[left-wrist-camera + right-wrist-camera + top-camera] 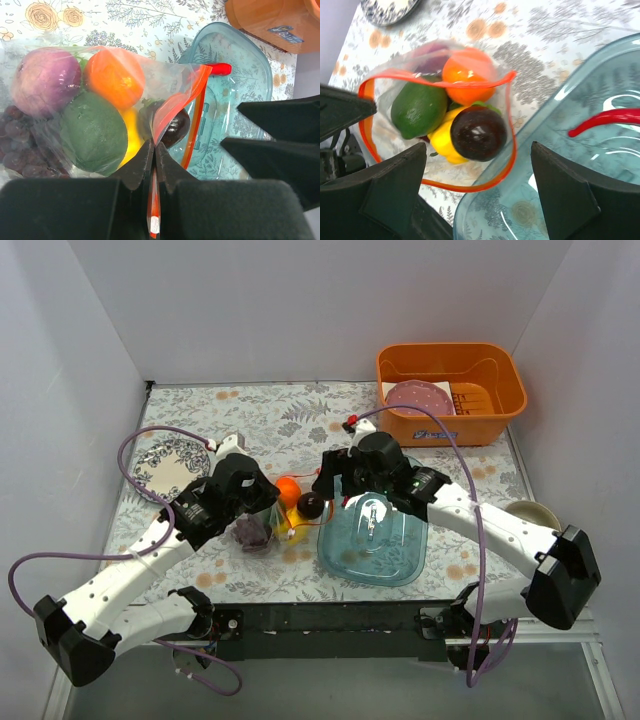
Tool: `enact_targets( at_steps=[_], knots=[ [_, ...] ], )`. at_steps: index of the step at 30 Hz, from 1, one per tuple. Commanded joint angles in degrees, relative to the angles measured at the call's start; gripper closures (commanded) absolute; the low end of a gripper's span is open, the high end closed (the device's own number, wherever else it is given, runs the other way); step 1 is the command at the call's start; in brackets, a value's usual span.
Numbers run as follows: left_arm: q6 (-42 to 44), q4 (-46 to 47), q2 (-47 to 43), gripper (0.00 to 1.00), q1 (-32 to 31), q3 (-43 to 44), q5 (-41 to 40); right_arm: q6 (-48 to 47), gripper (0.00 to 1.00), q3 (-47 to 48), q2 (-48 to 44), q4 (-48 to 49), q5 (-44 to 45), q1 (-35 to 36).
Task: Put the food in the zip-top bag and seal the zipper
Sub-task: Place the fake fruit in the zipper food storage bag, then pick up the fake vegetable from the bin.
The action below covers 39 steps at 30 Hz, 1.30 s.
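The clear zip-top bag [262, 532] lies between my arms, its mouth open toward the blue tray [400, 560]. Inside it are an orange [114, 75], lime [92, 132], purple onion [45, 82], yellow pepper [442, 142] and dark grapes [20, 145]. A dark plum [478, 132] sits just inside the mouth, within the loop of the zipper [513, 145]. My left gripper [155, 150] is shut on the zipper [195, 135] at the mouth's end. My right gripper [477, 150] is open and empty, just above the plum. A red chilli [610, 120] lies in the tray.
The tray [600, 200] touches the bag's mouth on the right. An orange basket [450, 390] with a pink dotted disc [420, 398] stands at the back right. A patterned plate [170, 465] is at the left, and a small bowl [530, 512] at the right edge.
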Motion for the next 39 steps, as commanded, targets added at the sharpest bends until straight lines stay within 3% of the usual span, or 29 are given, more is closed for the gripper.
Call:
enact_targets(
  at_steps=[1,10,19,28,33,39],
  knots=[
    [0.37,-0.69,-2.54,1.00,0.35,2.85,-1.74,1.37,0.09,-0.99,-2.63,-3.00,6.82,-3.98],
    [0.37,-2.01,-3.95,1.00,0.35,2.67,-2.44,7.26,0.05,1.91,5.45,-13.73,14.19,-11.11],
    [1.69,-1.39,-3.16,1.00,0.35,3.46,-0.95,16.48,0.07,7.18,17.40,-11.72,17.97,-11.73],
    [0.90,-1.40,-3.95,1.00,0.35,1.80,-0.69,15.26,0.11,13.43,27.16,-14.70,20.36,-11.82],
    [1.08,-1.48,-5.45,1.00,0.35,1.61,-2.17,13.33,0.25,8.60,26.55,-9.00,18.51,-11.82],
    [2.04,-2.10,-4.74,1.00,0.35,2.23,-3.41,11.22,0.46,7.72,27.60,-8.99,17.29,-11.73]
  ],
)
